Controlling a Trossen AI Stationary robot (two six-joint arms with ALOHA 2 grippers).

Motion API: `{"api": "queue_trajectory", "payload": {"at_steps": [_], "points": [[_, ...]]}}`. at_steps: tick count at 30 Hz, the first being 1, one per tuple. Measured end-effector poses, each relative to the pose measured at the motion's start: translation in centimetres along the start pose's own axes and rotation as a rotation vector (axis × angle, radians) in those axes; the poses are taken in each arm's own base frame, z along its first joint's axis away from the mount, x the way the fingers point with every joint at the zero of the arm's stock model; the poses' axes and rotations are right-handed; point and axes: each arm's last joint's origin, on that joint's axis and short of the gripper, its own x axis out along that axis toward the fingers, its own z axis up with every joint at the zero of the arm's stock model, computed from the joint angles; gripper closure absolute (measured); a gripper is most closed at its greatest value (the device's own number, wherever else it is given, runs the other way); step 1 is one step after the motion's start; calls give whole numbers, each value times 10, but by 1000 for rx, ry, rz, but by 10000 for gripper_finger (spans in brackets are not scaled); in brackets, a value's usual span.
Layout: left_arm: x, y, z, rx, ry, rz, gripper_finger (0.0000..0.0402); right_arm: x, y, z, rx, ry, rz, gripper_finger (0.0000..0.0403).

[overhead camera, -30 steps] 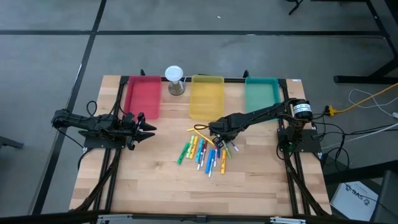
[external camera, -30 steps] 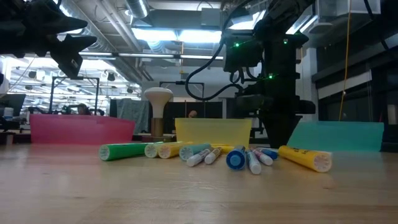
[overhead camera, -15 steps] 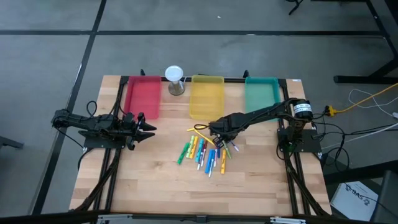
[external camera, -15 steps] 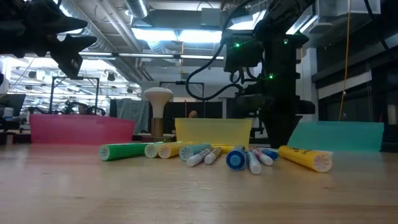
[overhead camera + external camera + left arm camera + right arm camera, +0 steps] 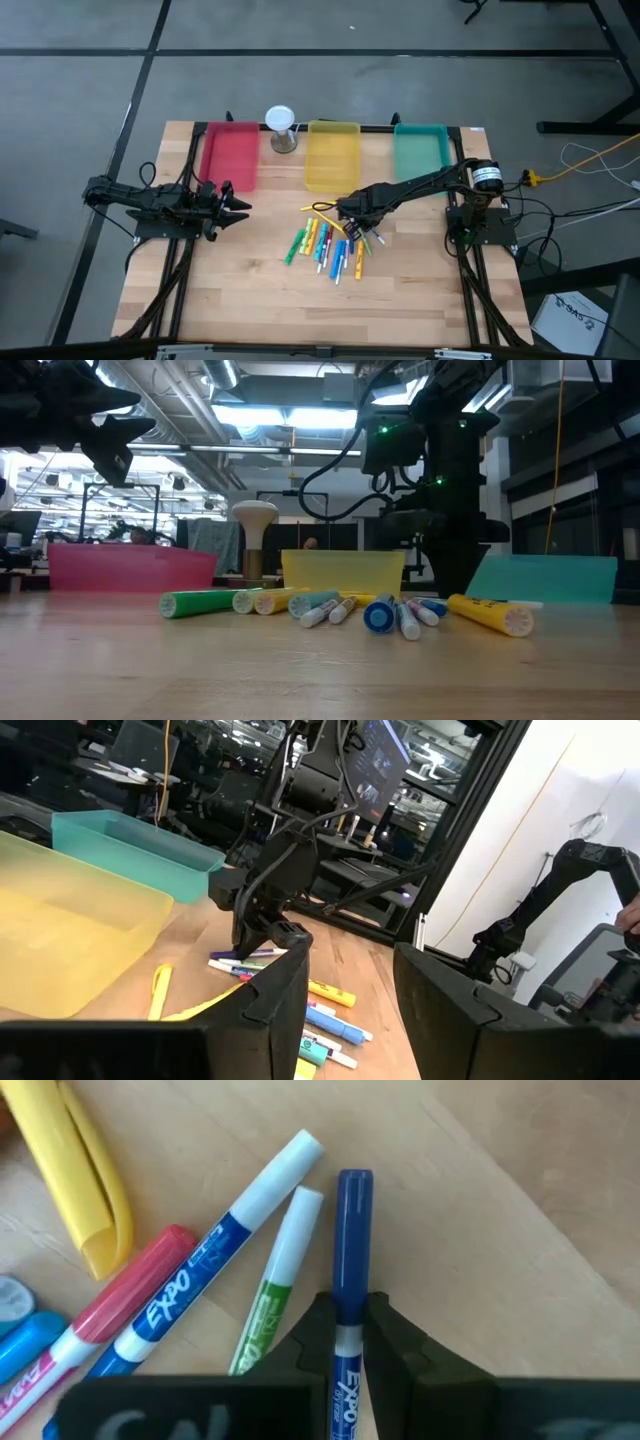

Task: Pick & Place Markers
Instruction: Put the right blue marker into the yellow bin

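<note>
The markers [image 5: 325, 243] lie in a loose pile at mid-table; the low view shows the same markers [image 5: 340, 608] lying flat on the wood. My right gripper [image 5: 350, 222] is down at the pile's far right end, shut on a blue-capped marker [image 5: 352, 1230]. A green-labelled marker [image 5: 275, 1295] and a blue-labelled one [image 5: 235, 1255] lie beside it. My left gripper [image 5: 235, 208] waits open above the table's left side, near the red tray [image 5: 230, 152]. My right gripper pinches the blue-capped marker between its two fingers [image 5: 315, 1330] on the barrel just behind the cap [image 5: 347, 1342]. The fingers come from above and lie across the marker. The cap end sticks out past them. Whether it rests on the table, I cannot tell.
Three trays stand along the far edge: the red one, a yellow tray [image 5: 331, 153] and a teal tray [image 5: 420, 148]. A white-topped hourglass-like object [image 5: 281, 128] stands between red and yellow. Bare wood lies toward the near edge [image 5: 320, 310].
</note>
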Motion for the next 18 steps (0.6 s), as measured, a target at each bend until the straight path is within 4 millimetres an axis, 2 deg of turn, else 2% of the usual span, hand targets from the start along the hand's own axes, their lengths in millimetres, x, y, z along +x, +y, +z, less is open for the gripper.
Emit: {"api": "queue_trajectory", "payload": {"at_steps": [7, 18], "points": [[0, 0, 0, 0, 0, 0, 258, -8, 1, 2, -6, -12, 13, 366], [0, 0, 0, 0, -1, 2, 258, -36, -8, 1, 8, -76, 30, 366]]}}
